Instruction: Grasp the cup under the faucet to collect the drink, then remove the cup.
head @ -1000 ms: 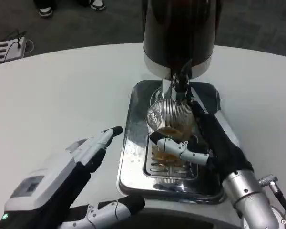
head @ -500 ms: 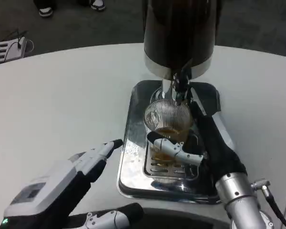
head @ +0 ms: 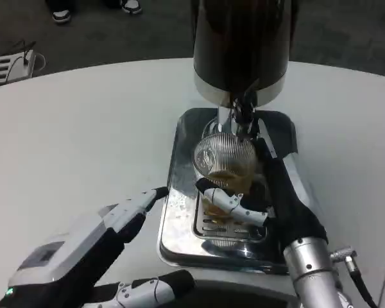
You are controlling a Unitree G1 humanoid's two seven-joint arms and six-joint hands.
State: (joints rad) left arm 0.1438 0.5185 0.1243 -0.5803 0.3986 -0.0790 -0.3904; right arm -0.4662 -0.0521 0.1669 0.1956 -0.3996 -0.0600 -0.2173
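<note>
Head view looks down on a clear ribbed glass cup [head: 226,159] standing on the slotted grate of a shiny steel drip tray [head: 179,212], directly beneath the small black faucet [head: 245,110] of a tall dark drink dispenser [head: 240,45] with a silver band at its base. An amber drink fills the cup's lower part. From the right, the right hand [head: 269,192] wraps around the cup, one white-and-black finger [head: 234,204] curling across its near side, but the cup is not yet held in its grasp. On the near left, the left hand [head: 109,234] hovers over the smooth white round table [head: 83,128] just beside the tray, its fingers spread apart and holding nothing. Wet spots glint on the tray's polished left edge.
</note>
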